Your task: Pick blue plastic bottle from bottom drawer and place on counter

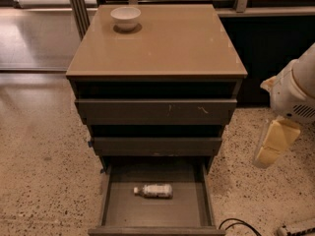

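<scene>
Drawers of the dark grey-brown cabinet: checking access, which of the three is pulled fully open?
The bottom drawer, holding the small clear plastic bottle; the two above barely protrude. The gripper hangs off to their right.

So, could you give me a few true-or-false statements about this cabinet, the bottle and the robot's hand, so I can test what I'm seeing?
1. The small clear plastic bottle with a white cap lies on its side in the pulled-out dark grey-brown bottom drawer. True.
2. The round white bowl sits in that drawer too. False: it stands on the glossy tan counter, near its back left corner.
3. The robot's gripper holds the bottle. False: the gripper hangs right of the cabinet, above the floor, well apart from the bottle.
4. The bottle's cap points left in the picture. True.
</scene>
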Robot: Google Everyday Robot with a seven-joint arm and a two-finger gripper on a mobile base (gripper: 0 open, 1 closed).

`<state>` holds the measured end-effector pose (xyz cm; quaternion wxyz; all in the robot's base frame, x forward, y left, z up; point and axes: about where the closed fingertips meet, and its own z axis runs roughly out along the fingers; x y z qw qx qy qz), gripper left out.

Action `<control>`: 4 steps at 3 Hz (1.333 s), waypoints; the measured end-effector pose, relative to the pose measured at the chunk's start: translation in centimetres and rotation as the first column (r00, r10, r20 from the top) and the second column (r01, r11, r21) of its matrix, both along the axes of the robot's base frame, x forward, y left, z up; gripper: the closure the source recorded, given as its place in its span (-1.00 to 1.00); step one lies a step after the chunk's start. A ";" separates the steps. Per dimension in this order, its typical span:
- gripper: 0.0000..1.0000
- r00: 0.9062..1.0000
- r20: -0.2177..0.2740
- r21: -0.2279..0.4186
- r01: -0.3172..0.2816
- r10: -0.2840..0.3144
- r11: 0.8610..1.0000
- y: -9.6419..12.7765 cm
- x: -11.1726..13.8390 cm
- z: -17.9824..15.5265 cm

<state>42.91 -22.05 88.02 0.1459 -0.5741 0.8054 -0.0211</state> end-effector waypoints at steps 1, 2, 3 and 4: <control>-1.00 0.998 -0.059 0.005 0.027 -0.027 1.000 -0.1 -1.4 -5.9; -1.00 0.998 -0.059 0.005 0.027 -0.027 1.000 -0.1 -1.4 -5.9; -1.00 0.996 -0.087 0.022 0.011 -0.009 1.000 0.9 -1.7 -7.4; -1.00 0.991 -0.129 0.064 -0.011 0.019 0.998 2.3 -2.0 -10.3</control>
